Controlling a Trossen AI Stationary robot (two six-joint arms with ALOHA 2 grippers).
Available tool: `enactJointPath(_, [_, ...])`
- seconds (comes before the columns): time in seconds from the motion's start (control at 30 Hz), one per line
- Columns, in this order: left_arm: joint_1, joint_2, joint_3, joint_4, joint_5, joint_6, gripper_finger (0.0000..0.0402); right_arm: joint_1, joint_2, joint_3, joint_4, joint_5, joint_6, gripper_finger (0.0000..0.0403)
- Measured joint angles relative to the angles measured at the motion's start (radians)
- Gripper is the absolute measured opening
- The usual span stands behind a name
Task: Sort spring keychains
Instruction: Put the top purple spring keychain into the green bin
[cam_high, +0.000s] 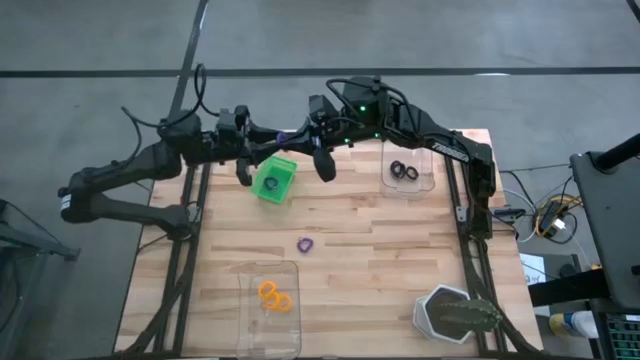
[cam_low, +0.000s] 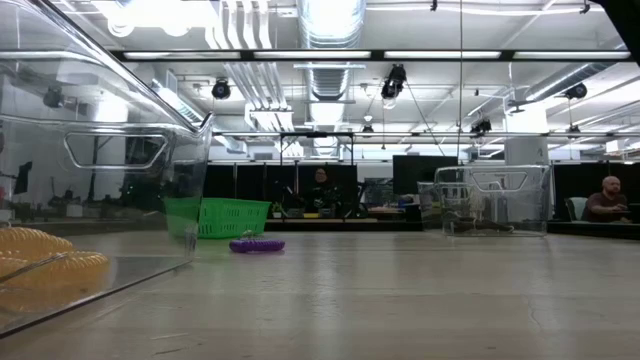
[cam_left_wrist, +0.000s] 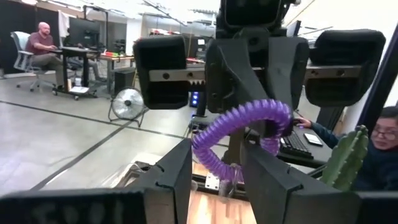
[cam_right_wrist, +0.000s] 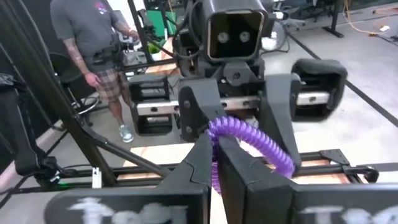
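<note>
Here both tools meet above the far edge of the tabletop (cam_high: 380, 230), sharing one purple spring keychain (cam_high: 284, 135). The right tool (cam_right_wrist: 214, 163) is clamped together on the coil; the left tool (cam_left_wrist: 214, 165) has its fingers partly apart around the other end. A second purple keychain (cam_high: 305, 244) lies mid-tabletop, orange keychains (cam_high: 275, 296) in the near clear tray (cam_high: 250, 330), black keychains (cam_high: 404, 171) in the far tray (cam_high: 428, 186), beside the green bin (cam_high: 275, 179).

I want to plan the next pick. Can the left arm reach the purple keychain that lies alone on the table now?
Probably not yet: the left gripper and right gripper are both busy with another purple keychain in the air. The lone purple keychain lies unobstructed.
</note>
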Motion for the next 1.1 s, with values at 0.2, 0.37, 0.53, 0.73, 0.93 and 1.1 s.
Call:
enactJointPath(0.2, [-0.002,0.019,0.000,0.030,-0.002,-0.011,0.0129,0.000,0.000,0.000,-0.002,-0.004,0.000,0.0008])
enactJointPath(0.37, [-0.002,0.020,0.000,0.028,-0.002,-0.018,0.0129,0.000,0.000,0.000,-0.001,-0.005,0.000,0.0008])
enactJointPath(0.53, [-0.002,0.016,0.000,0.033,-0.002,-0.046,0.0127,0.000,0.005,-0.001,-0.011,-0.008,0.013,0.0008])
enactJointPath(0.73, [-0.002,0.005,0.000,0.039,0.003,-0.082,0.0072,0.000,0.005,-0.008,-0.012,-0.008,0.015,0.0008])
enactJointPath(0.93, [-0.002,0.005,0.000,0.039,0.004,-0.101,0.0012,0.000,0.005,-0.017,-0.014,-0.004,0.025,0.0008])
enactJointPath(1.1, [-0.002,-0.005,0.000,0.038,-0.005,-0.123,0.0005,0.000,0.005,-0.019,-0.012,-0.003,0.021,0.0011])
